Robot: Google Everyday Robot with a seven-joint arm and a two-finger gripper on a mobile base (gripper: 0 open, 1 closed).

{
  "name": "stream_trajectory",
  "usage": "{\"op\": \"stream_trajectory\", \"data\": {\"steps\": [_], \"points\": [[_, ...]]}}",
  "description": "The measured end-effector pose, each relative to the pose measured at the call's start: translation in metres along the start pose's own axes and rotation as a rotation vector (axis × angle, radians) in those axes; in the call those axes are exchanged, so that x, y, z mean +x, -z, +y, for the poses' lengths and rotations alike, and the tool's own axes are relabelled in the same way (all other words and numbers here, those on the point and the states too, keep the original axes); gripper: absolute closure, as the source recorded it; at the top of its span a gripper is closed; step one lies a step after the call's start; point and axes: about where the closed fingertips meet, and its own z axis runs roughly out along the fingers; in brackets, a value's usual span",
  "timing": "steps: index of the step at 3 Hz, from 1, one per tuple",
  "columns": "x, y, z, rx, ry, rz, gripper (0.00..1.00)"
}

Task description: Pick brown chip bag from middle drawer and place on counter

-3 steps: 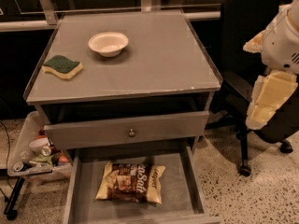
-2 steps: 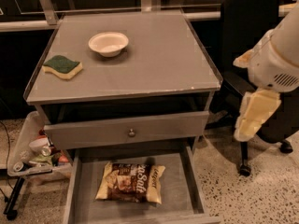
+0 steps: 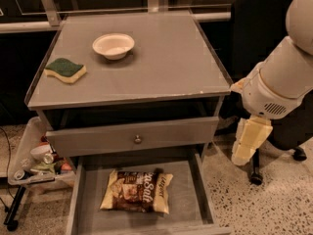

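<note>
The brown chip bag (image 3: 138, 191) lies flat on the floor of the open middle drawer (image 3: 190, 199), near its centre, dark in the middle with pale yellow edges. The counter (image 3: 161, 67) is the grey cabinet top above it. My arm comes in from the right, and its pale yellow gripper (image 3: 248, 142) hangs to the right of the cabinet, at about the height of the shut upper drawer front. It is outside the drawer, well apart from the bag, and holds nothing.
A white bowl (image 3: 113, 45) and a green-and-yellow sponge (image 3: 65, 70) sit on the counter's left half. The upper drawer front with a round knob (image 3: 138, 139) is shut. A black office chair (image 3: 266, 28) stands at right, and a cluttered bin (image 3: 36, 160) at left.
My arm has swung left and downward, bringing the gripper closer to the cabinet's right side. The bag, bowl and sponge have not moved.
</note>
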Motion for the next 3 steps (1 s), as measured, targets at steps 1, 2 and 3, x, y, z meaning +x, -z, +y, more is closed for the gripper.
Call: {"op": "stream_trajectory", "data": {"steps": [1,2,3], "points": [[-0.013,-0.039,0.016,-0.040,-0.014,-0.050,0.00],[-0.042,-0.108,0.042,-0.103,-0.041,-0.136,0.00],[-0.046,-0.112,0.038,-0.080,-0.039,-0.146,0.00]]}}
